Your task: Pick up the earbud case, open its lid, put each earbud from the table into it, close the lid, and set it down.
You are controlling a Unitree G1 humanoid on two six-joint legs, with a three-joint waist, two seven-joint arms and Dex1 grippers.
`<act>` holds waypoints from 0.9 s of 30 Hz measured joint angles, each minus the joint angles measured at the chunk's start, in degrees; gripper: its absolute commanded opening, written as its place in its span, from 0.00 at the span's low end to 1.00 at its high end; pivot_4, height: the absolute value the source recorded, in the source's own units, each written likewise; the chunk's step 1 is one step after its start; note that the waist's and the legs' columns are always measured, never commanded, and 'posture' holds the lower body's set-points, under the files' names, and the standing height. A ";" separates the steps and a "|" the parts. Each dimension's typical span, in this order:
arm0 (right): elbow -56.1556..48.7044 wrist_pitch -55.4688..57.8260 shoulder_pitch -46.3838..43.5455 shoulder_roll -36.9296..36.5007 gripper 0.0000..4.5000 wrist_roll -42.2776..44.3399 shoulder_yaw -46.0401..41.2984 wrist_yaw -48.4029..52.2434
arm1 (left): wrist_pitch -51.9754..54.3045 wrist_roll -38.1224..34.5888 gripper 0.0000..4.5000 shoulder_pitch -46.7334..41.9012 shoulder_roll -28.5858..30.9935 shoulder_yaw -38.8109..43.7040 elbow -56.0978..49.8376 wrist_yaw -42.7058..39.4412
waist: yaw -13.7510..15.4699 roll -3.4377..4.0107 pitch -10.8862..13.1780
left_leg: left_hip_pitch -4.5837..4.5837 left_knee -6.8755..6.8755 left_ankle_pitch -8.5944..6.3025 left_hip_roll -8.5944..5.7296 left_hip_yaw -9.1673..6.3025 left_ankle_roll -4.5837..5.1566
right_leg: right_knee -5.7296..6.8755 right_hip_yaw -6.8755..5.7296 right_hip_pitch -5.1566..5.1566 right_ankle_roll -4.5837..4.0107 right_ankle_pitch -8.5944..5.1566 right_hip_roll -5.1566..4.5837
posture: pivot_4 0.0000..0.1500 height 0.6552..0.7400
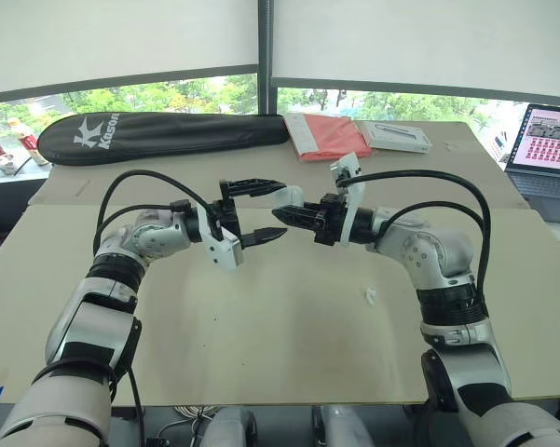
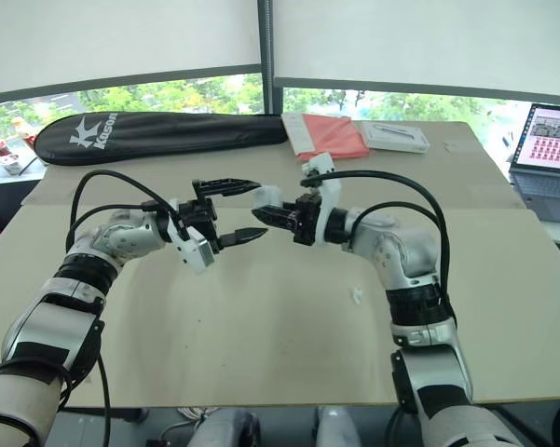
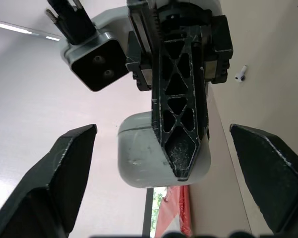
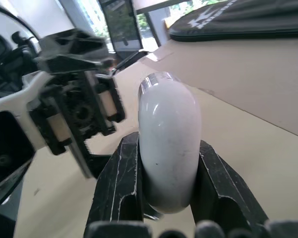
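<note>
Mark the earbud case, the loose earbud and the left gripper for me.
earbud case (image 4: 168,148), right wrist view, white front shell.
earbud (image 1: 370,297), left eye view, its body.
left gripper (image 1: 283,209), left eye view, between fingertips.

black racket bag (image 1: 158,135) along far edge | red packet (image 1: 331,138) beside white box (image 1: 394,137) | laptop (image 1: 543,140) open, far right

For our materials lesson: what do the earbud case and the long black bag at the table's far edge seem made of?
The case: likely hard plastic, white and glossy, judging by its soft highlights and fine scuffs. The bag: probably synthetic fabric, matte black, with a slack outline and printed white logo.
</note>
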 measured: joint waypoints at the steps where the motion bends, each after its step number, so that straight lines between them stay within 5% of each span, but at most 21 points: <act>1: 0.55 -0.56 0.47 -0.02 0.18 -0.74 -0.27 -0.82 | 0.10 -1.33 1.00 0.00 0.25 -0.66 0.02 -0.86 | 0.00 0.00 0.00 | 0.00 0.00 0.00 0.00 0.00 0.00 | 0.00 0.00 0.00 0.00 0.00 0.00 | 1.00 1.00; 7: 4.65 -8.89 1.53 -3.47 0.18 -10.54 0.98 -5.93 | 14.77 -22.52 1.00 2.12 0.21 -4.15 -5.14 -19.18 | -0.09 0.01 0.00 | -0.01 0.01 0.00 0.00 0.03 0.00 | 0.02 0.05 -0.03 0.05 -0.03 -0.02 | 1.00 1.00; 11: 4.04 -15.39 1.75 -6.65 0.18 -17.79 6.26 -4.30 | 32.46 -34.14 0.61 4.43 -1.02 -3.02 -10.95 -33.23 | -0.49 0.00 0.01 | -0.01 -0.01 0.00 0.00 -0.02 0.00 | 0.02 0.08 -0.06 0.08 -0.06 0.04 | 1.00 1.00; 12: 3.59 -16.46 1.81 -6.70 0.18 -18.97 7.90 -3.58 | 35.74 -35.45 0.61 4.42 -1.40 -2.73 -12.01 -35.19 | -0.67 0.00 0.01 | -0.01 -0.01 0.01 0.01 -0.04 0.00 | 0.01 0.08 -0.05 0.08 -0.06 0.06 | 1.00 1.00; 18: 0.17 -22.38 1.89 -8.34 0.18 -25.56 15.22 0.50 | 48.29 -36.72 0.61 4.41 -1.73 -1.33 -16.30 -42.37 | -0.87 0.00 0.01 | -0.01 0.03 0.01 -0.03 -0.24 0.01 | 0.01 0.12 -0.02 0.08 -0.06 0.06 | 1.00 1.00; 27: -2.06 -29.67 1.28 -11.05 0.18 -35.14 21.70 5.35 | 53.58 -33.54 0.61 4.38 -2.46 -0.31 -19.29 -45.68 | -0.21 -0.01 0.01 | -0.01 0.03 0.01 -0.05 -0.23 0.00 | 0.01 0.12 -0.03 0.08 -0.06 0.06 | 1.00 1.00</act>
